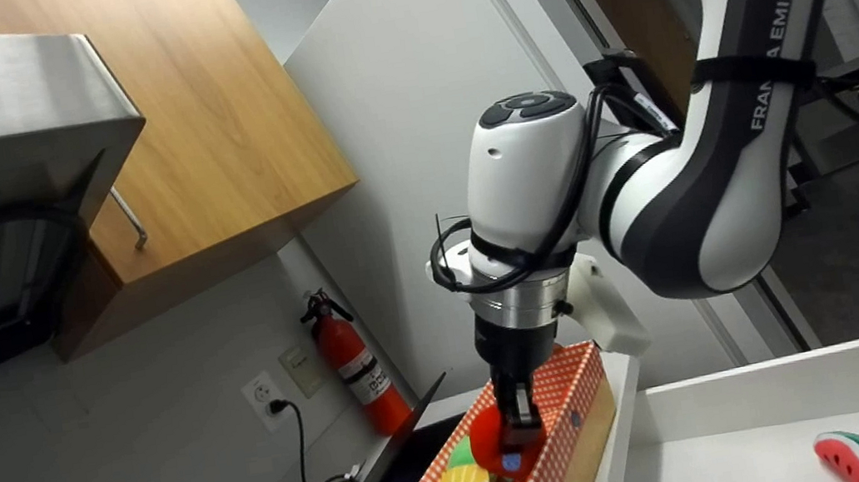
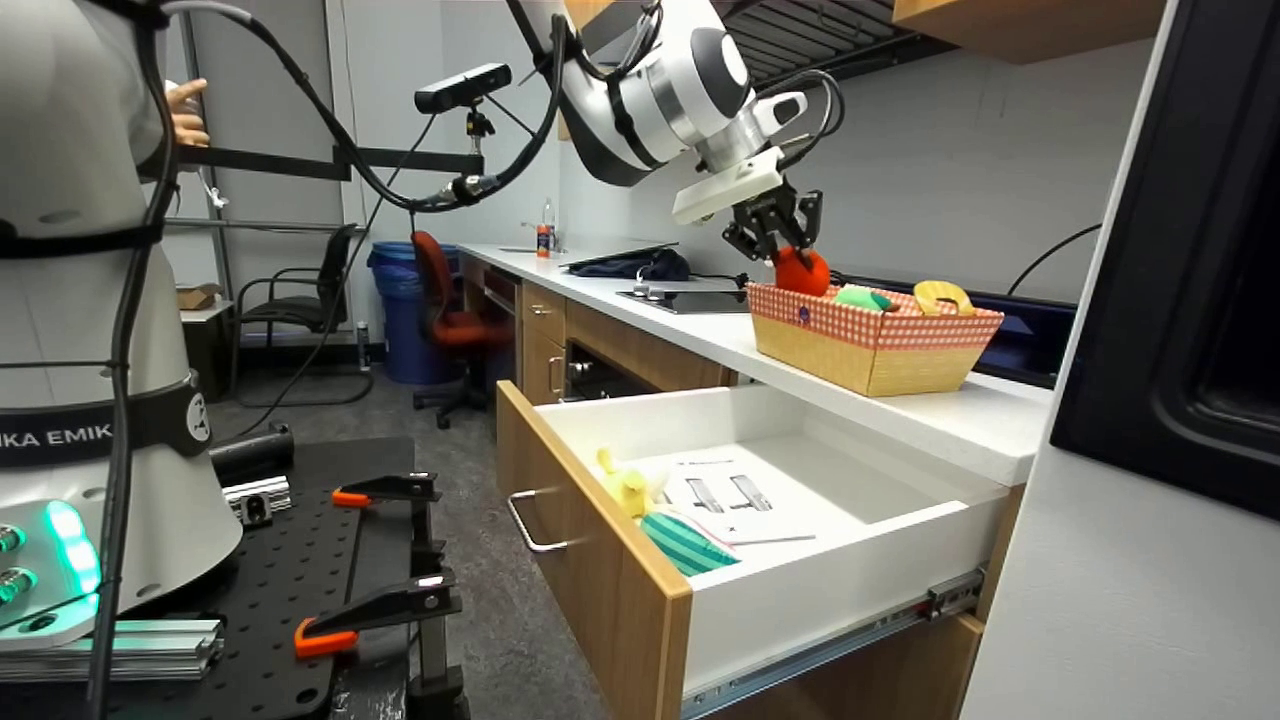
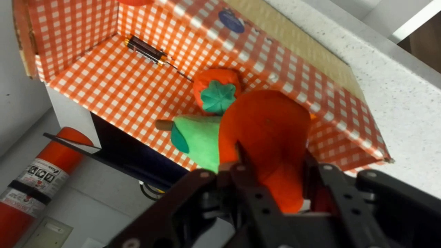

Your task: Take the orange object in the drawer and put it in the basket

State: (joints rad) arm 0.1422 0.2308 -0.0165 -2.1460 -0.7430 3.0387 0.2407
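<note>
Closest to the camera, on the left of an exterior view, stands the white lower part of the robot arm (image 2: 80,320); its upper part reaches right, over the worktop (image 2: 995,425). Below the worktop the drawer (image 2: 840,600) is pulled open. On the worktop sits the basket (image 2: 815,350), checkered above and tan below. Over its opening the gripper (image 3: 274,165) reaches down, jaws pinching the orange object (image 3: 267,127) between them. That object is out of the drawer and hangs at about the basket's rim; the near wall hides its underside in an exterior view, so whether it rests on anything cannot be told. In the drawer lies a watermelon-slice toy (image 2: 690,540); in the basket, a green pear-like toy (image 3: 200,137), a red toy (image 3: 217,90) with a leafy cap and, smallest, a dark battery-like piece (image 3: 144,49).

The step in hand looks to be the release, with little else left. To do it well, lower the object until it is wholly below the rim, keeping it off the drawer-side wall, which looks close on its right in the wrist view. Spread the jaws slowly: a sudden release could roll it off the pear-like toy or leave it perched on the edge. More room shows toward the far left in that view, should the toys crowd it. Once it is free, rise straight up before swinging aside.
</note>
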